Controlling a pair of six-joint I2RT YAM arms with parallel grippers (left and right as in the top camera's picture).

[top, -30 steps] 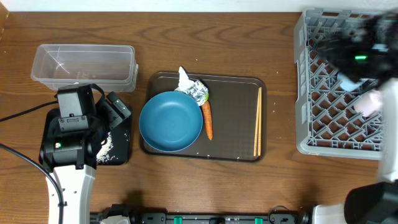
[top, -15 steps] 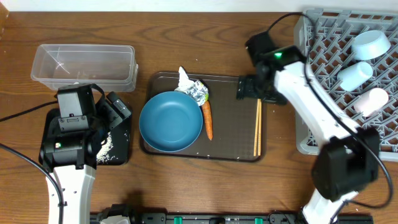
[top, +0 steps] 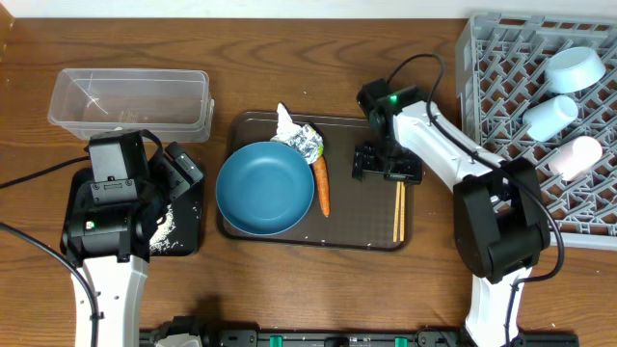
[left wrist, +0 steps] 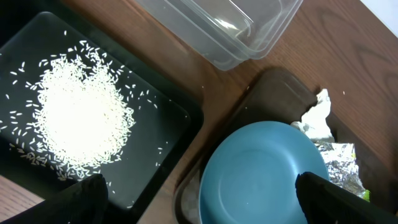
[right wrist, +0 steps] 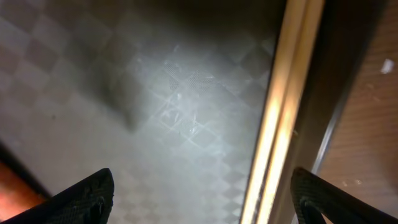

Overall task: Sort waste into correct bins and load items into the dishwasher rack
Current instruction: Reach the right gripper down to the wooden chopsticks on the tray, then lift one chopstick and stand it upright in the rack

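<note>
My right gripper [top: 386,165] is open and low over the dark brown serving tray [top: 357,222], straddling the top of the wooden chopsticks [top: 399,204]. In the right wrist view the chopsticks [right wrist: 286,112] run between my open fingers [right wrist: 81,199], nearer the right one. The blue plate [top: 265,188], orange carrot [top: 322,185] and crumpled wrapper [top: 301,138] lie on that tray. My left gripper [top: 181,169] is open and empty above the black tray [top: 183,236], which holds rice [left wrist: 78,118]. The plate [left wrist: 261,174] also shows in the left wrist view.
The clear tub [top: 130,101] stands at the back left. The grey rack [top: 501,193] at the right holds the light-blue bowl [top: 576,67], pale-blue cup [top: 549,116] and white cup [top: 576,157]. Cables trail from both arms.
My right arm has swung left from the rack to the brown tray and come down over the chopsticks. The left arm has not moved.
</note>
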